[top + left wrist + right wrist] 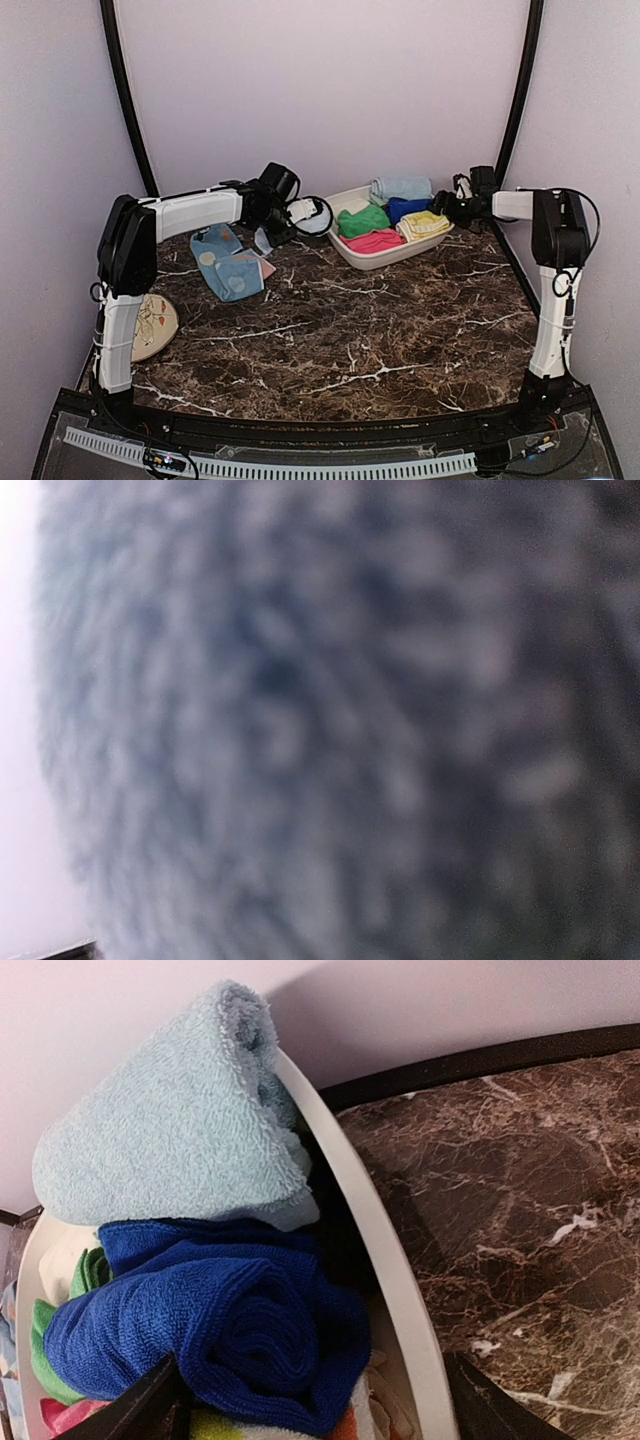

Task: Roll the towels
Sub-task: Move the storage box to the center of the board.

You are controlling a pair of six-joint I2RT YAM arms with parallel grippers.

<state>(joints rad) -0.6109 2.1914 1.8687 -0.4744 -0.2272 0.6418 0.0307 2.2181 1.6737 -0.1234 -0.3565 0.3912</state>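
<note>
The spotted towel (pixel 228 262) lies unrolled left of the white bin (pixel 390 258); the pale blue towel (pixel 170 1130) sits rolled inside it. Cloth blurs your left gripper (pixel 300 213) beside the bin, so you cannot tell its grip. The right gripper (pixel 445 207), at the bin's right rim, is spread and empty. Next, I'd judge, flatten and roll the spotted one.

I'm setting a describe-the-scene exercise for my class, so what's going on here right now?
The left gripper is raised near the far corner of the spotted blue towel, which lies unrolled on the marble table. Its wrist view is only blurred blue cloth, so its grip cannot be judged. The pale blue towel sits rolled in the white bin, behind a dark blue roll. The right gripper hovers at the bin, fingers open.
</note>
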